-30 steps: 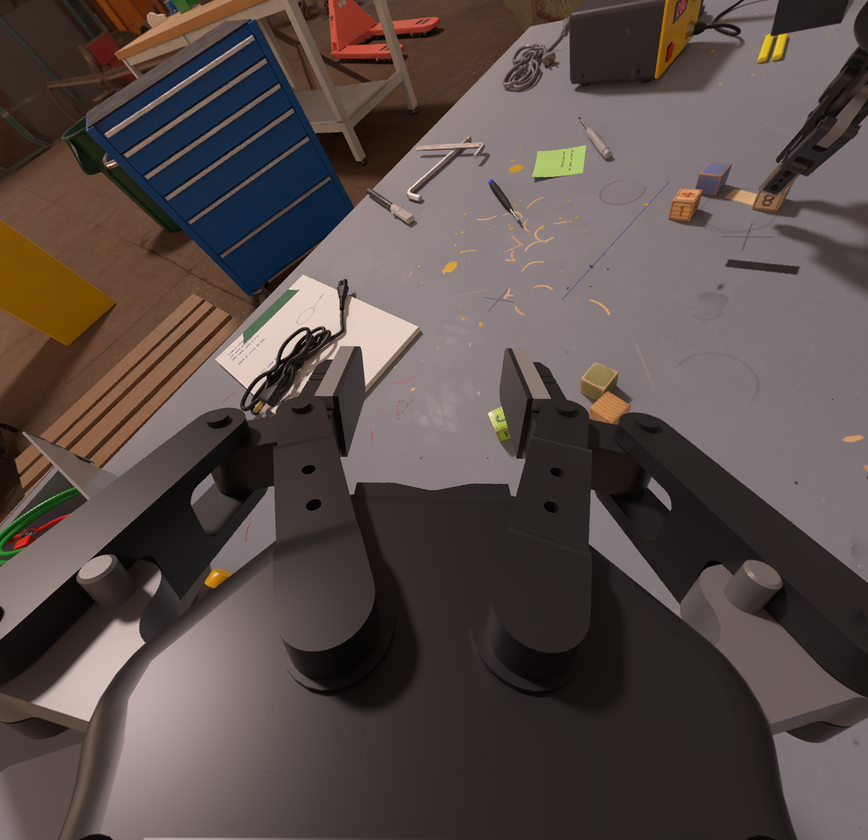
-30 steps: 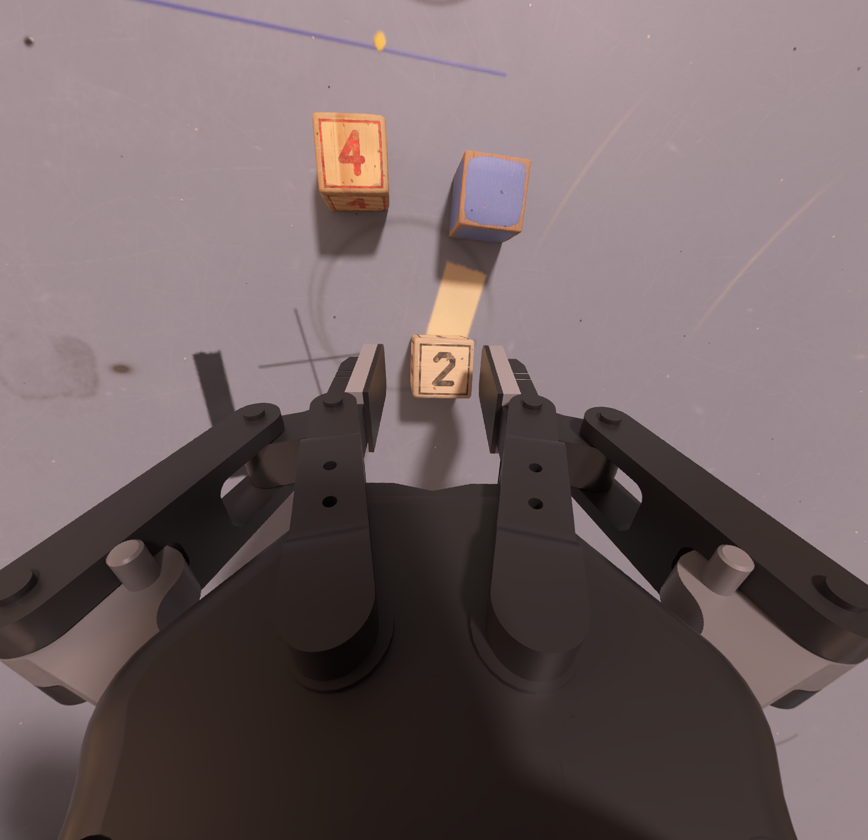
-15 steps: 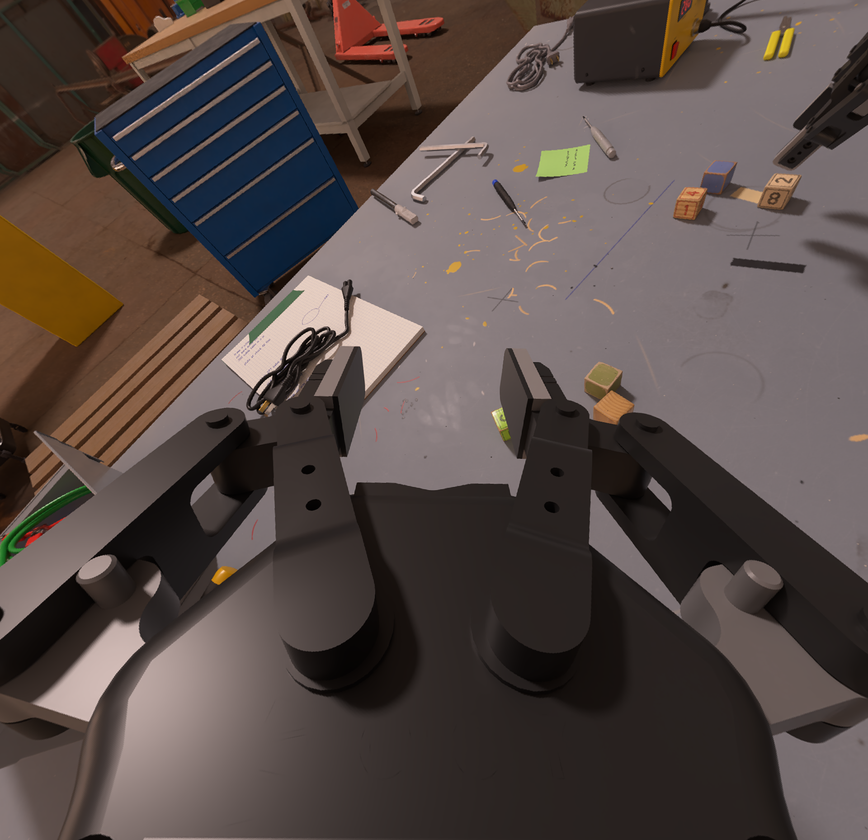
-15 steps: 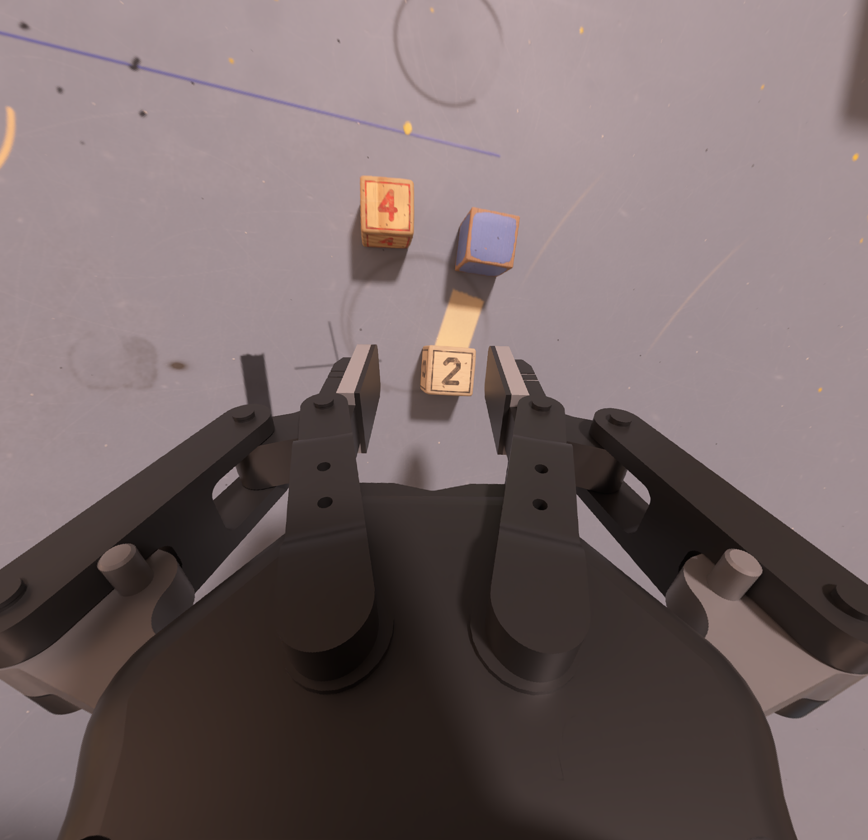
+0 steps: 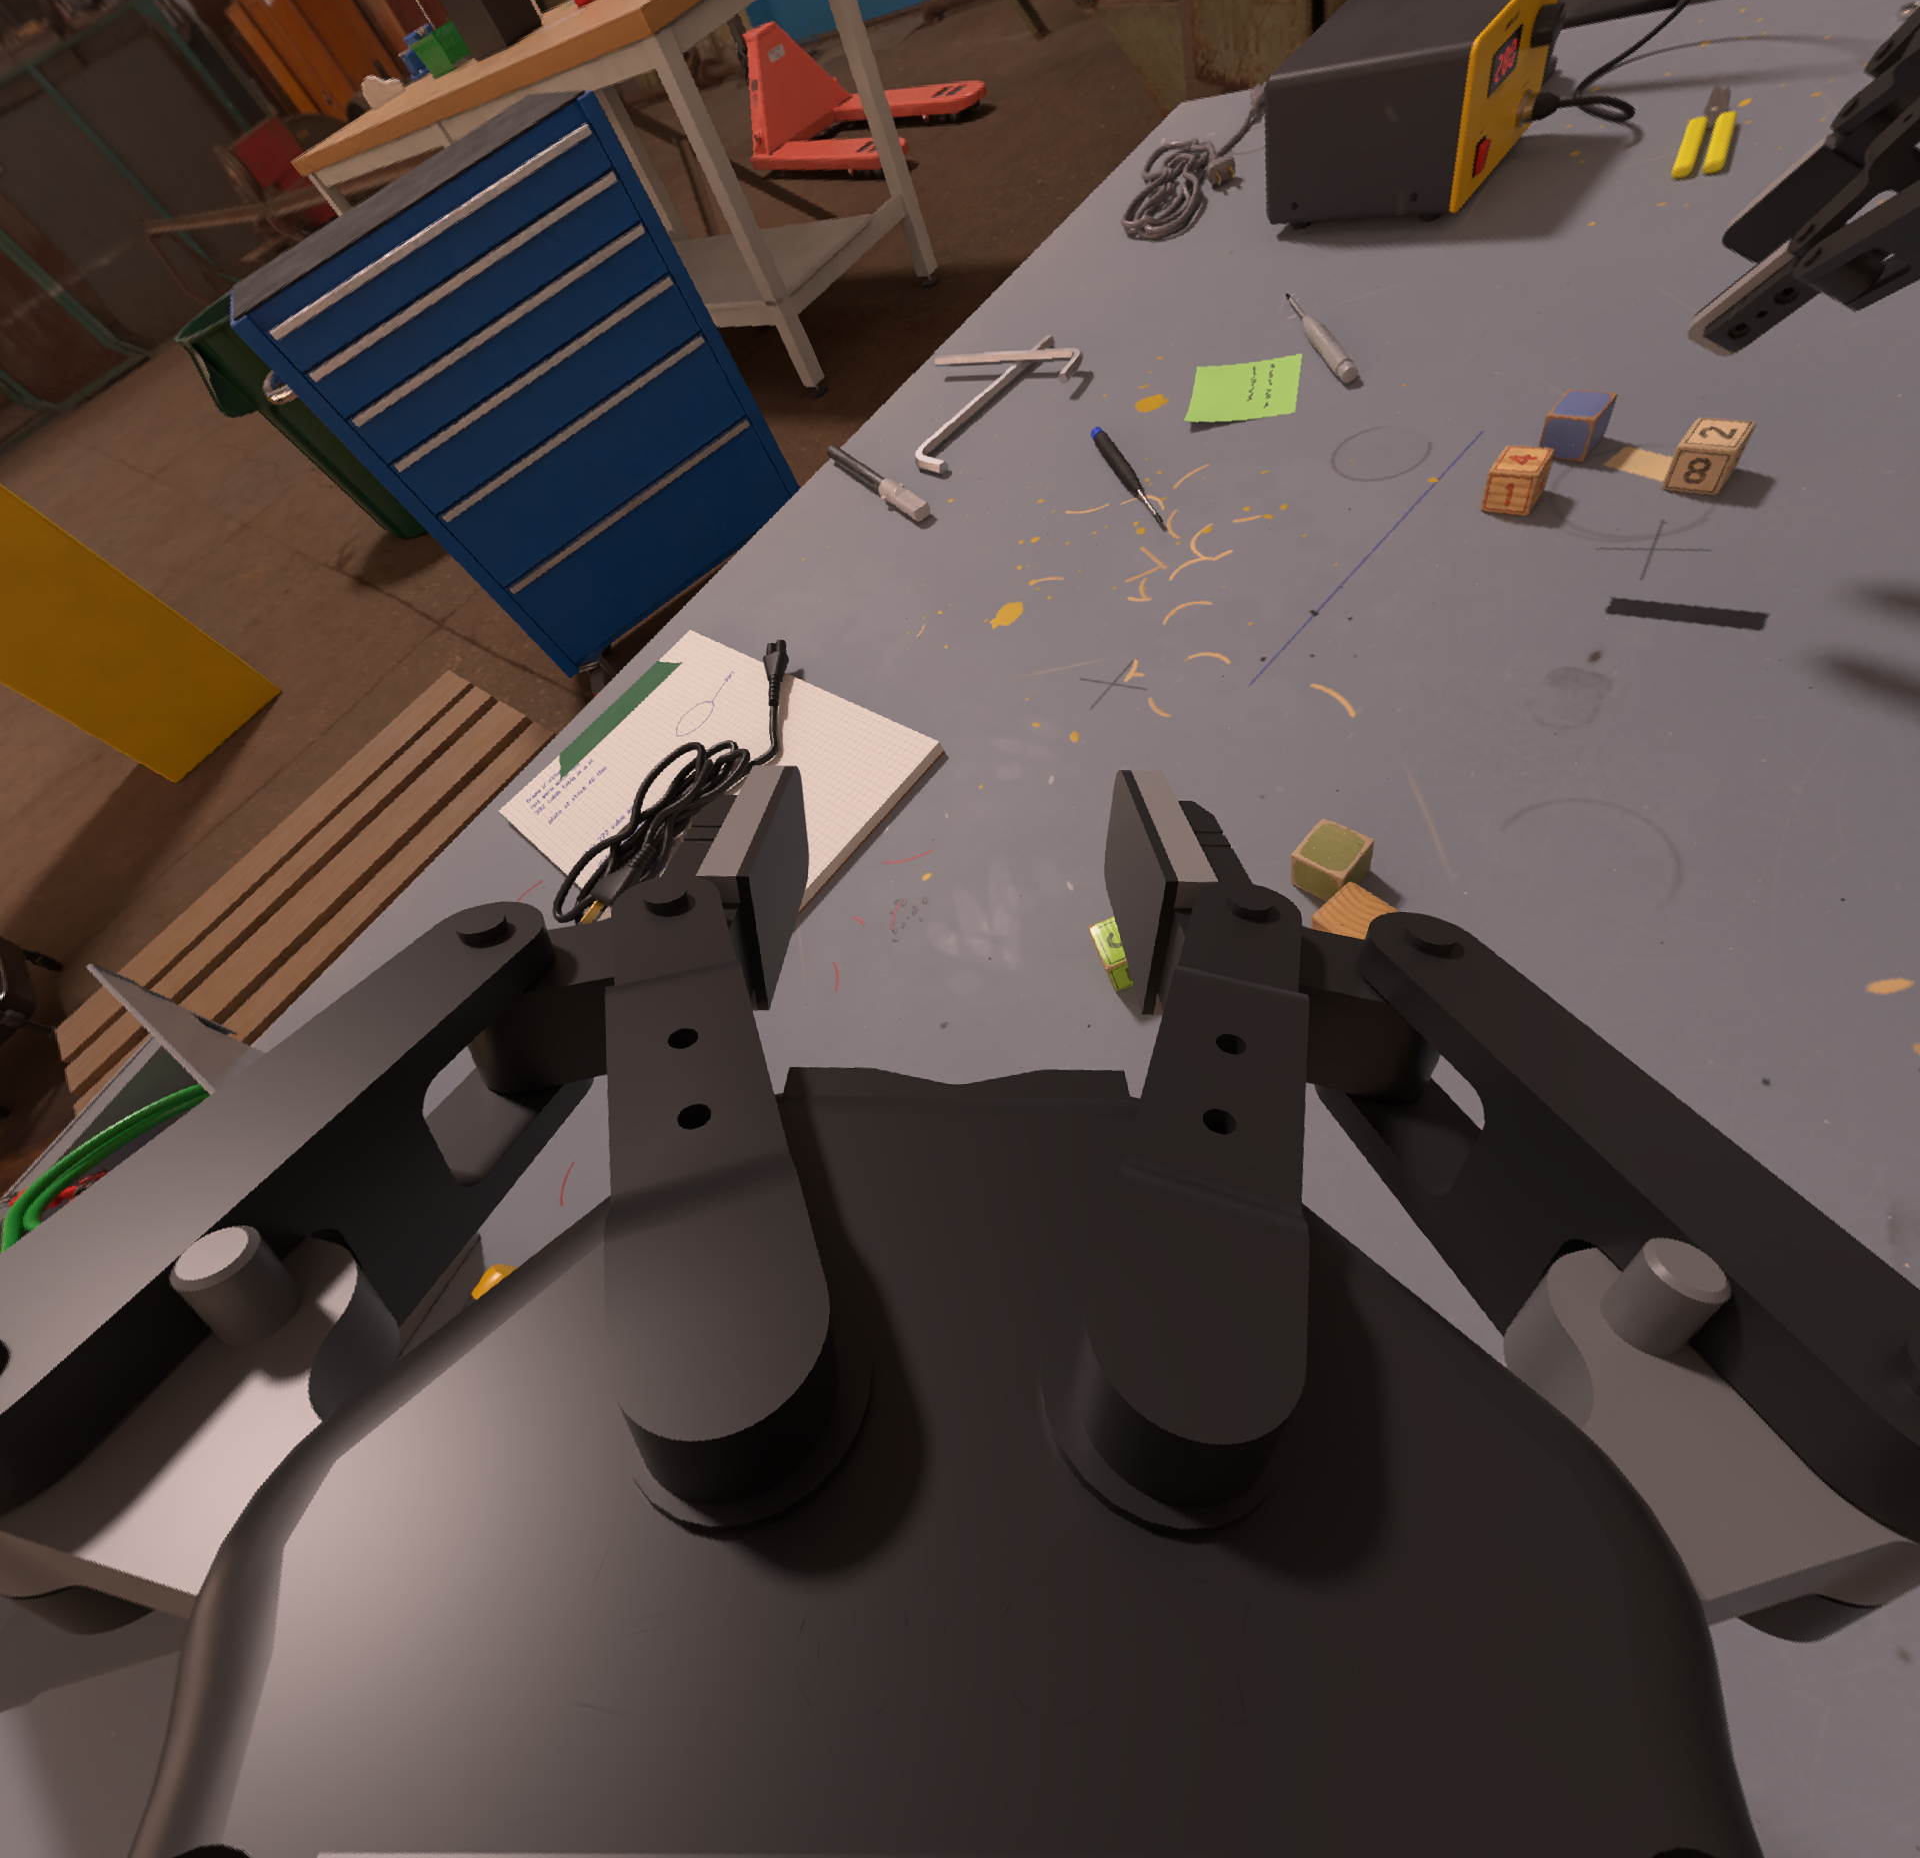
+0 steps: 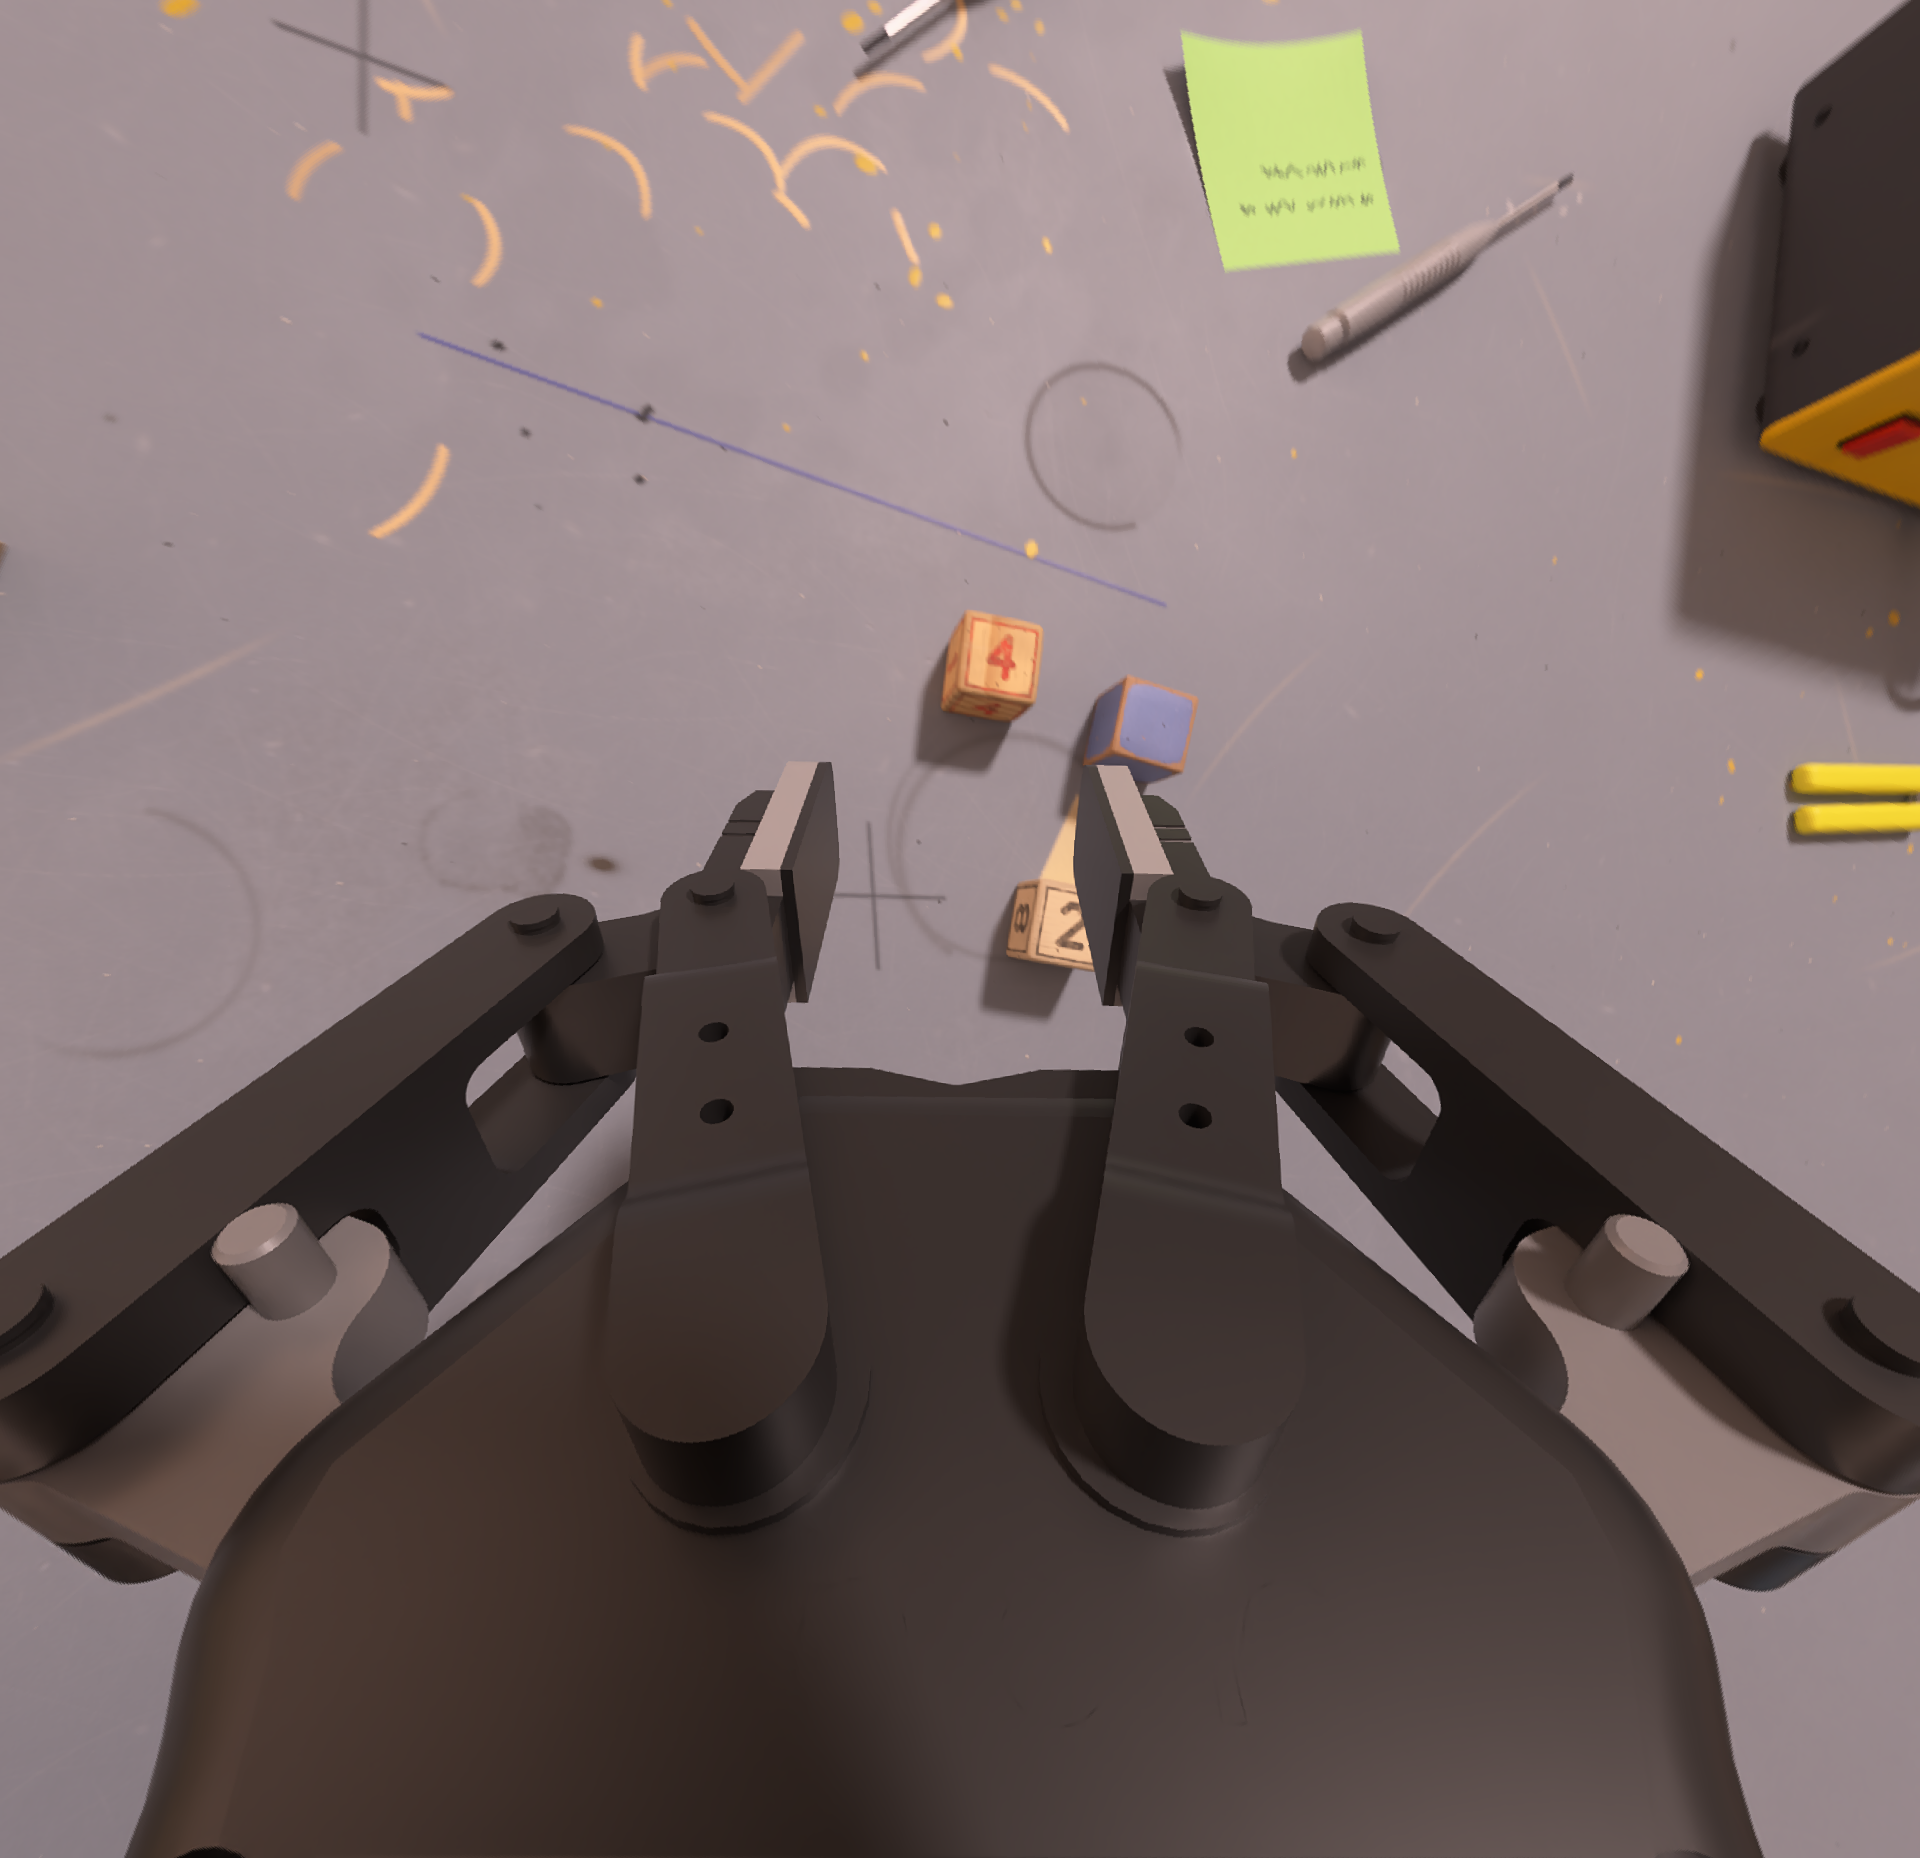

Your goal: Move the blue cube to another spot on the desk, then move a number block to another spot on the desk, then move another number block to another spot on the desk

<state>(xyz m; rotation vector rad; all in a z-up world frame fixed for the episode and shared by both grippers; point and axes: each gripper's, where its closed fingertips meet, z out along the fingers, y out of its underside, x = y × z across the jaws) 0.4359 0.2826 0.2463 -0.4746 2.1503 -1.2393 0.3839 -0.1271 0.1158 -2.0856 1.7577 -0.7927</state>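
The blue cube (image 6: 1143, 726) sits on the grey desk beside a wooden block with red numbers (image 6: 992, 663). A pale number block with black digits (image 6: 1051, 925) lies nearer, partly behind my right finger. My right gripper (image 6: 956, 832) is open and empty, high above these blocks. In the left wrist view the blue cube (image 5: 1577, 422), the red-number block (image 5: 1515, 478) and the pale block (image 5: 1709, 454) lie far right. My left gripper (image 5: 951, 873) is open and empty above the desk, with a bright green block (image 5: 1110, 954) half hidden behind its right finger.
A green-topped block (image 5: 1330, 858) and a plain wooden block (image 5: 1349, 910) lie by my left gripper. A notepad (image 5: 831, 759) with a black cable, a green sticky note (image 6: 1288, 146), screwdrivers, hex keys, a black-and-yellow power unit (image 5: 1413, 104) and yellow-handled pliers (image 6: 1855, 798) are on the desk.
My right gripper has let go of the pale number block and risen well above it, drifting left. The block stays on the desk. The left gripper has barely moved.
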